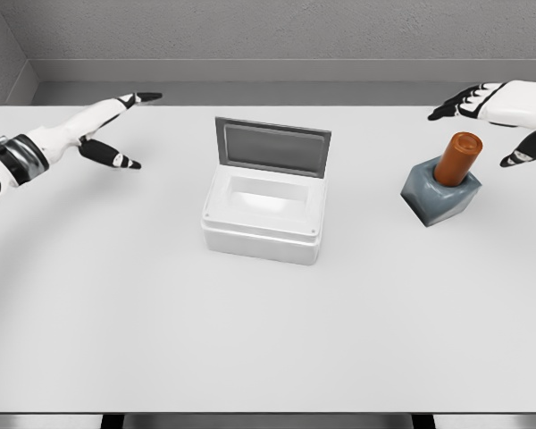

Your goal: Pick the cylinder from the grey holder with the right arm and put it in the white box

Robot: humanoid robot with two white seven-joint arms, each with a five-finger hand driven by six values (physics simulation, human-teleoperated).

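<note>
head view, cylinder (456, 158) in holder (439, 196), box (264, 211) open

Even, diffuse light is filling the scene, bright without harshness, seeming to come from overhead. The table (268, 340) is rendering near-white and almost featureless, with no glare spots showing. A faint, soft shadow is hugging the base of the box (264, 219), and another is lying under the holder (440, 194) just below the right hand (505, 112). Edges are looking slightly soft throughout; straight lines are staying straight toward the borders.
</note>
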